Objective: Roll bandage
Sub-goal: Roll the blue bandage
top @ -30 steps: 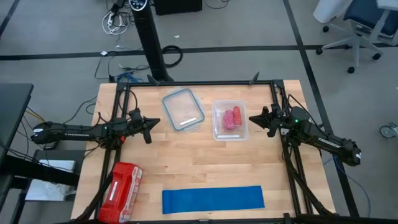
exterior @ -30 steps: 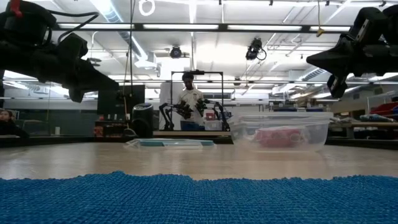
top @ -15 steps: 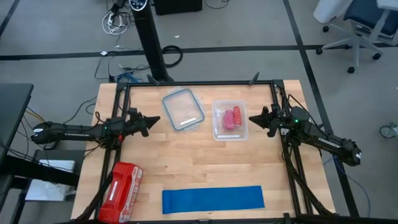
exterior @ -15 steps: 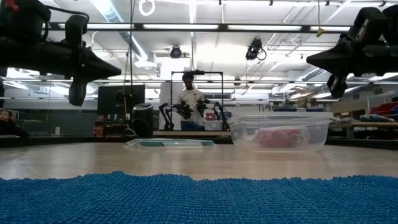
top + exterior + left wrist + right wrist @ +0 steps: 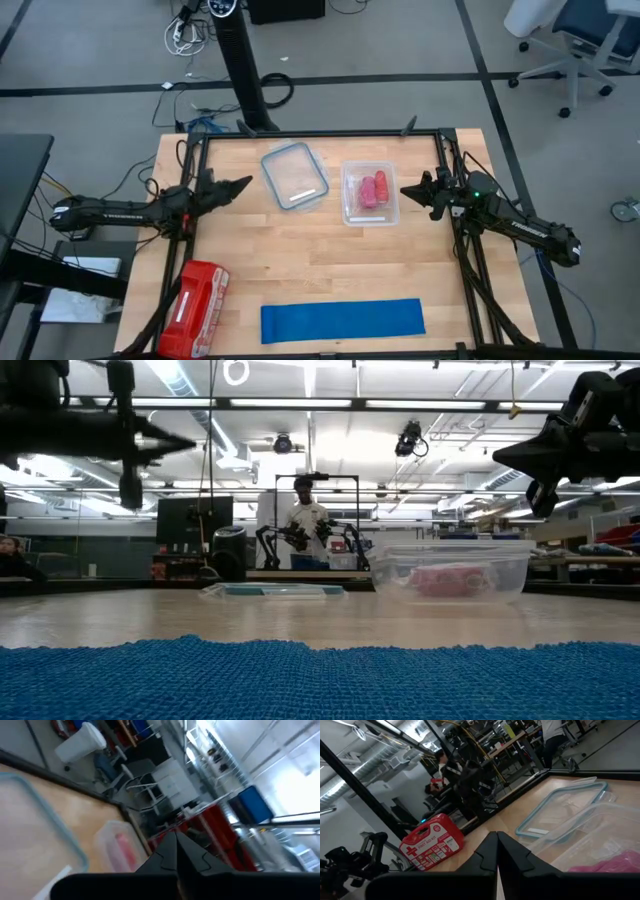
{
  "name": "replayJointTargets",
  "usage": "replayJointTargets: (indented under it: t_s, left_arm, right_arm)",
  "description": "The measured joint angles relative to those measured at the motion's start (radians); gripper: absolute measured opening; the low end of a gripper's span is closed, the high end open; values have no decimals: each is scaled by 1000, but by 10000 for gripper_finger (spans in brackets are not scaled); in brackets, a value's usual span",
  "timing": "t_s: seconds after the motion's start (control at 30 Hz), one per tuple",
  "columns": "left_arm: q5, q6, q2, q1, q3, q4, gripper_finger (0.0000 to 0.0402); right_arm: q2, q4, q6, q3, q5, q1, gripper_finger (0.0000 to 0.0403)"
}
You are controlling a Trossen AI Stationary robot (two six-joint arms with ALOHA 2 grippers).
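The blue bandage (image 5: pixel 342 320) lies flat as a long strip along the table's near edge; it fills the foreground of the low view (image 5: pixel 320 680). My left gripper (image 5: pixel 244 183) is shut and empty, held above the table's left side, far from the bandage. It also shows in the left wrist view (image 5: pixel 176 851). My right gripper (image 5: pixel 405 192) is shut and empty above the table's right side, beside the clear tub. It also shows in the right wrist view (image 5: pixel 497 849).
A clear tub (image 5: pixel 369 192) with pink-red rolls stands at the far middle, its clear lid (image 5: pixel 294 175) lying to its left. A red first-aid pack (image 5: pixel 194 305) lies at the near left. A person (image 5: pixel 304 520) stands at another robot station beyond the table.
My left gripper has risen and tipped up from pointing down at the table to pointing about level toward the right edge. My right gripper and the bandage have kept still.
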Motion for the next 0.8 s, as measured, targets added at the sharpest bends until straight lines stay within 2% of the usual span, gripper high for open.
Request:
replayJointTargets:
  t_s: [0.2, 0.4, 0.57, 0.8]
  left_arm:
    - [-1, 141, 16, 0, 118, -2, 1]
    - [0, 217, 85, 0, 247, 0, 1]
    - [22, 280, 158, 0, 351, -7, 1]
    - [38, 366, 289, 0, 502, -11, 1]
  right_arm:
    - [0, 0, 0, 0, 0, 0, 8]
    - [1, 31, -2, 0, 3, 0, 8]
    - [0, 146, 119, 0, 107, 0, 8]
    - [0, 328, 246, 11, 189, 0, 8]
